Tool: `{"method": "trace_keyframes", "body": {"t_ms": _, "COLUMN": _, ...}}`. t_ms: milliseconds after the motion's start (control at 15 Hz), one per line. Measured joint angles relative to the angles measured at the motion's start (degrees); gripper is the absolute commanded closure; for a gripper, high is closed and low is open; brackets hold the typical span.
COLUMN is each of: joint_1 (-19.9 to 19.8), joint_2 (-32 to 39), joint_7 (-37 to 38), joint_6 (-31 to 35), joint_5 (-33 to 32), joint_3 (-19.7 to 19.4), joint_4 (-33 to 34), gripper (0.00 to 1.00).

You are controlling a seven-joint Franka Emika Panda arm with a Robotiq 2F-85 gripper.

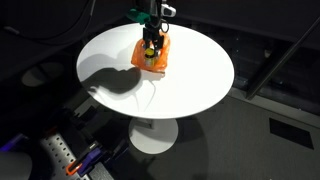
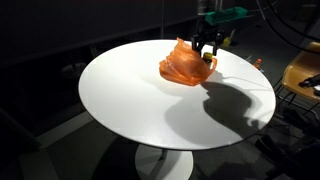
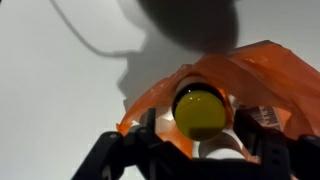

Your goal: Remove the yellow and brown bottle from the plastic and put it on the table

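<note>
An orange plastic bag [image 1: 143, 57] [image 2: 180, 68] lies toward one edge of the round white table [image 1: 115, 70] [image 2: 120, 105]. In the wrist view the bag [image 3: 270, 75] is open and the bottle [image 3: 200, 112] stands in it, showing a yellow top with a dark brown rim. A spot of yellow from the bottle [image 1: 151, 57] [image 2: 206, 59] shows in both exterior views. My gripper [image 3: 200, 135] [image 1: 151, 45] [image 2: 206, 50] is lowered over the bag. Its fingers are open and sit on either side of the bottle, with small gaps showing.
The table stands on a white pedestal foot [image 1: 153, 135] over a dark floor. A wooden chair [image 2: 303, 80] is beside the table's edge. Cables and equipment [image 1: 75, 155] lie on the floor below. The arm casts a dark shadow [image 2: 225, 105] on the tabletop.
</note>
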Motion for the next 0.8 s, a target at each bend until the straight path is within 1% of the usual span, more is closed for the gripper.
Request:
{"method": "trace_keyframes", "body": {"t_ms": 200, "joint_1": 0.2, "joint_2": 0.4, "joint_7": 0.3, "joint_6": -1.1, "joint_5": 0.0, "joint_3": 0.0, "joint_4": 0.8, "gripper": 0.75}}
{"method": "trace_keyframes", "body": {"t_ms": 267, "joint_1": 0.2, "joint_2": 0.3, "joint_7": 0.4, "joint_6": -1.5, "joint_5": 0.0, "joint_3": 0.0, "joint_4": 1.2, "gripper": 0.80}}
{"method": "trace_keyframes", "body": {"t_ms": 533, "joint_1": 0.2, "joint_2": -1.1, "joint_7": 1.1, "joint_6": -4.1, "joint_5": 0.0, "joint_3": -0.3, "joint_4": 2.4, "gripper": 0.80}}
{"method": "trace_keyframes", "body": {"t_ms": 800, "joint_1": -0.5, "joint_2": -5.3, "joint_7": 1.5, "joint_6": -8.1, "joint_5": 0.1, "joint_3": -1.2, "joint_4": 2.6, "gripper": 0.80}}
